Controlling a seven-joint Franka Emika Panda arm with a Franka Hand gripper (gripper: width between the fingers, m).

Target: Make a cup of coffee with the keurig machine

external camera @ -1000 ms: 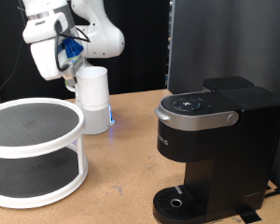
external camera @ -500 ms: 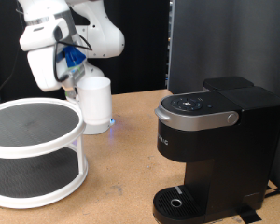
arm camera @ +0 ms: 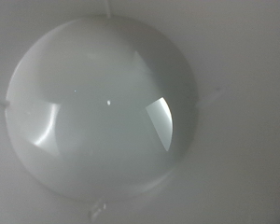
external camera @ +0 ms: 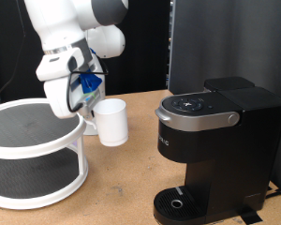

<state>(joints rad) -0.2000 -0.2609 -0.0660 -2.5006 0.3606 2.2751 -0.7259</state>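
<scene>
Arm bent down from the exterior view's top left, wrist tilted, tool (external camera: 87, 94) carrying the cup (external camera: 111, 121) clear of the counter (external camera: 131, 173), just beside the upper rim of the white two-tier round rack (external camera: 33, 150). Tool is clenched on the cup at its handle side; finger detail mostly hidden. Wrist view is filled by the cup's white interior (arm camera: 103, 103), nothing in it. Keurig machine (external camera: 215, 145) sits near the counter's right edge, lid down, round drip tray bare. Counter is brown wood; black curtain behind.
</scene>
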